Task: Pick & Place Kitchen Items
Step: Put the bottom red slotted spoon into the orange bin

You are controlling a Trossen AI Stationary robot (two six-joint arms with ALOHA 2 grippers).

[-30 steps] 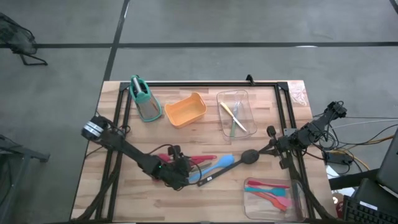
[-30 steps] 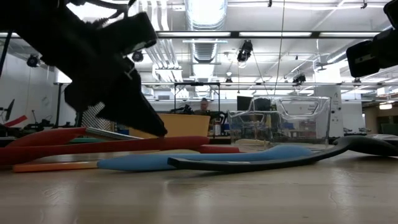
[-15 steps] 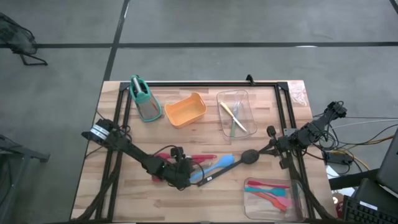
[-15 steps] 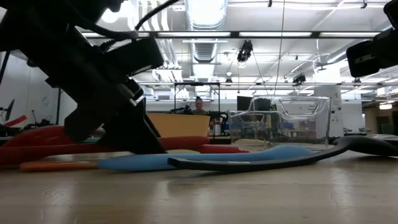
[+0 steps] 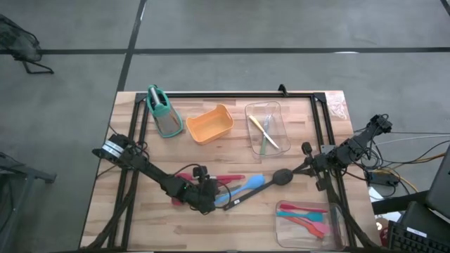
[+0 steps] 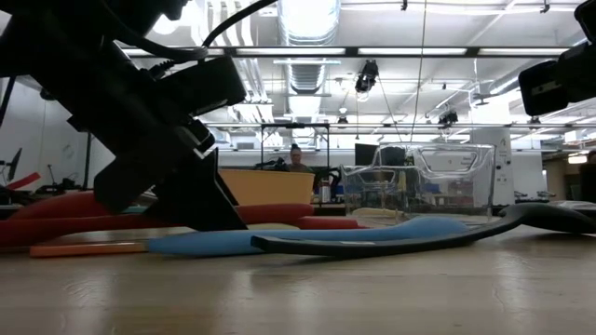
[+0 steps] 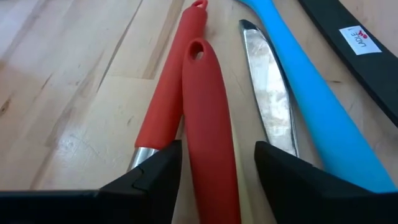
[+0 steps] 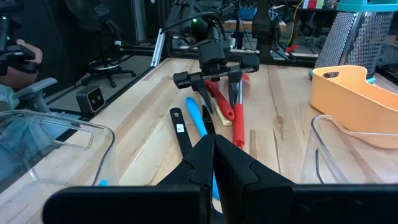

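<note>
Left gripper (image 7: pixel 212 163) lower over wooden table (image 5: pixel 148 211)

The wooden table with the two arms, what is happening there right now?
The left tool is down on the wooden table, its open fingers straddling the handle of a red silicone utensil in the loose pile of utensils; nothing is lifted yet. Beside it lie another red-handled utensil, a blue silicone spatula and a black plastic ladle. Some utensils already lie in the clear plastic trays. The right tool waits shut at the table's right edge.
</note>
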